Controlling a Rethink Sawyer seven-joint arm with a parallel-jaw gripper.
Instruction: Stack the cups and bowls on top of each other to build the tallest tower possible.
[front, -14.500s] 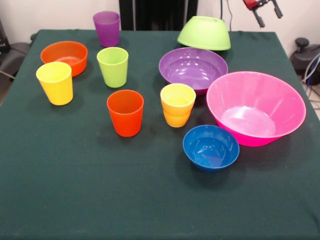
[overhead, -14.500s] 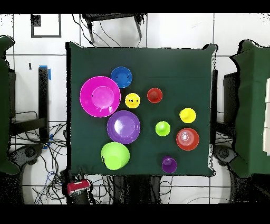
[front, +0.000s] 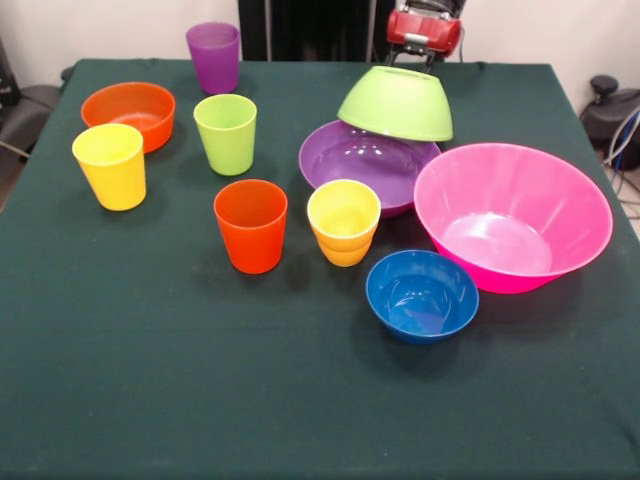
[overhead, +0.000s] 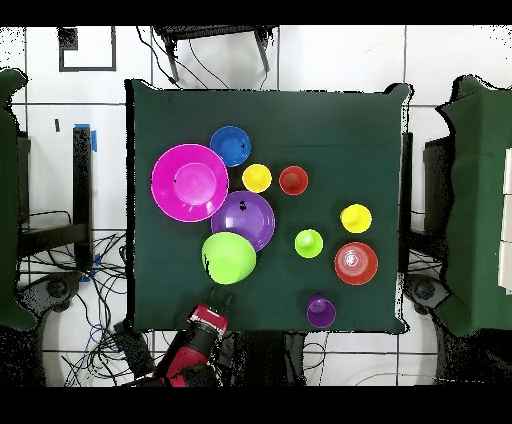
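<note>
Lime green bowl sits upside down, tilted, on far rim of purple bowl, beside large pink bowl on green desk. Red tool just behind it; its grip is open.

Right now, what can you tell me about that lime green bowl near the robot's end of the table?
The lime green bowl is glossy, smooth plastic, medium-sized and round. It sits upside down, its flat base facing up, and slightly tilted, with its rim resting over the far edge of the purple bowl, which stands open side up on the dark green tablecloth. The robot's red gripper is just behind it; whether they touch cannot be told.
</note>
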